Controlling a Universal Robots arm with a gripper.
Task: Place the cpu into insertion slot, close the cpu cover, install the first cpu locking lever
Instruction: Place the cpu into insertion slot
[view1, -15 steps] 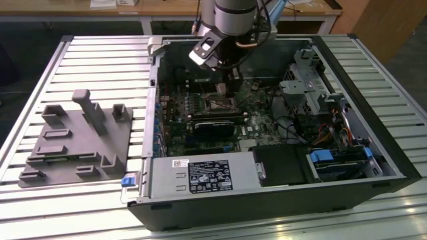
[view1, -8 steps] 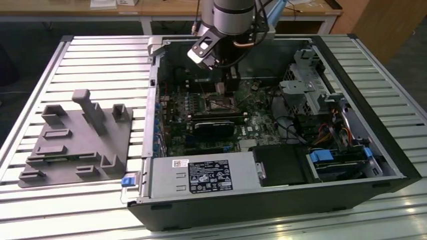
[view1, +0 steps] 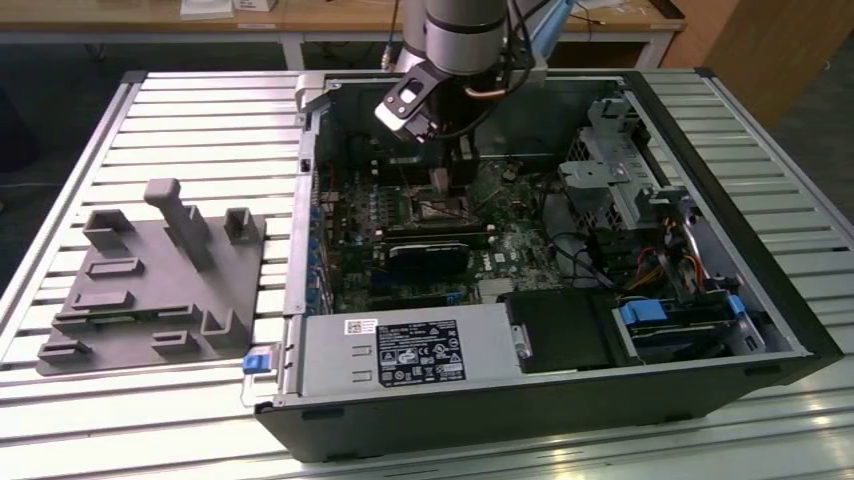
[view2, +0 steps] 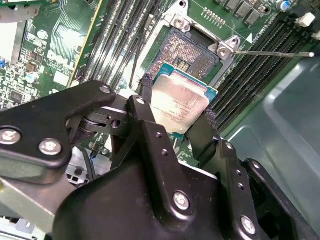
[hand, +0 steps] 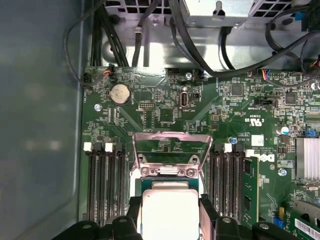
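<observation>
My gripper (view2: 176, 104) is shut on the cpu (view2: 181, 100), a pale silvery square chip on a green base, with one black finger (view2: 145, 90) on each of two opposite edges. The chip hangs tilted over the near part of the insertion slot (view2: 187, 50), whose dark pin field lies bare beyond it. In the first wrist view the cpu (hand: 170, 210) sits between the fingers (hand: 207, 212), and the cpu cover (hand: 170, 142) stands raised just past it. A thin locking lever (view2: 272, 52) sticks out sideways from the socket corner. In the exterior view the gripper (view1: 447, 185) reaches down into the open computer case (view1: 747, 330).
Black memory slots (hand: 105, 175) flank the socket on both sides. Cables (hand: 200, 55) run along the case wall beyond the board. A power supply (view1: 400, 350) and drive bays (view1: 667, 320) fill the case's near side. On the slatted table, at the exterior view's left, stands a grey fixture block (view1: 154, 285).
</observation>
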